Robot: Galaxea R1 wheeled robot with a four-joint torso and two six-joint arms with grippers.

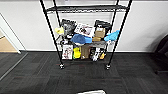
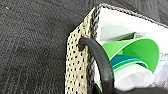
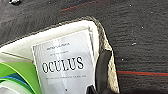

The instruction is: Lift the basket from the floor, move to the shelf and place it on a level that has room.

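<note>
The basket [image 2: 77, 62] is cream and woven, with speckled sides and a dark rim. It hangs close under both wrists over the dark grey carpet floor [image 1: 82, 80]. Its white edge [image 1: 91, 92] peeks in at the bottom of the head view. My left gripper [image 2: 105, 91] is shut on one dark loop handle [image 2: 100, 57]. My right gripper [image 3: 93, 90] is shut on the other handle [image 3: 101, 67]. Inside lie rolled green sheets [image 2: 140, 50] and a white "OCULUS" booklet [image 3: 65, 67]. The black wire shelf [image 1: 86, 37] stands ahead against the wall. Its upper level [image 1: 87, 9] looks bare.
The shelf's lower tiers are crowded with boxes, a blue cap [image 1: 78, 39] and booklets. Small casters [image 1: 61, 66] rest on the carpet. Tan wood flooring [image 1: 6, 45] shows at the far left. A dark chair [image 1: 162, 50] sits at the right edge.
</note>
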